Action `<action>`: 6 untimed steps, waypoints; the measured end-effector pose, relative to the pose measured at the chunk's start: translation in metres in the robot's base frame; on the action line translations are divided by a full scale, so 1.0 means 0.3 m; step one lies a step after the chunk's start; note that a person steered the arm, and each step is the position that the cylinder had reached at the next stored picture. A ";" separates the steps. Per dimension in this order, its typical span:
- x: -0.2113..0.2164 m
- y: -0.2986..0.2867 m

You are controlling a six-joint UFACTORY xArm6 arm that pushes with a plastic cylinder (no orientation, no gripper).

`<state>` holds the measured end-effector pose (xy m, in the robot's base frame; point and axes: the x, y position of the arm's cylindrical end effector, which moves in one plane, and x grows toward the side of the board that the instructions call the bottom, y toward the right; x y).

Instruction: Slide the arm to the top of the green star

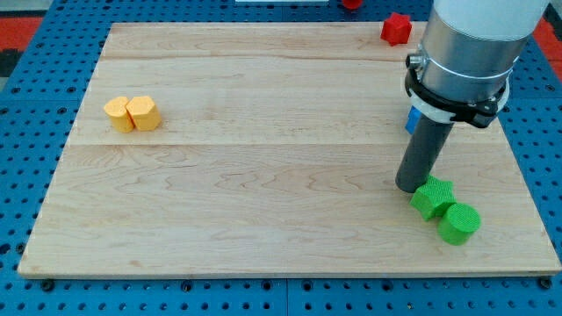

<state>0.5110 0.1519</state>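
Pincer: none on this rig, so no open/closed state to report. The arm ends in a dark rod, and the tip (pixel 411 188) sits on the wooden board (pixel 263 175) toward the view's right.

Green star (pixel 432 197) is at the view's lower right, just right of and slightly below the tip. The two look to be touching or nearly so; can't tell for sure from this angle. A green cylinder (pixel 458 223) sits against the star's lower-right side.

Judgement: the tip is at the star's upper-left corner, not squarely above it. The step in hand is the final positioning.

How to do it well:
- Shift the tip toward the view's top a little first, to clear the star's points, then go right until centred over the star's top edge.
- Don't cut the corner diagonally; that would likely nudge the star into the cylinder and move the target.
- Stop just beside the top edge, no push.

Other items: a blue block (pixel 410 119) is partly hidden behind the rod, shape unclear, and it sits in the region above the star, so the lift-and-right path should stay short. Red block (pixel 396 29) at the top right and two yellow blocks (pixel 133 114) at the left are well apart and irrelevant.
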 end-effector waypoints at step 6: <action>-0.077 0.052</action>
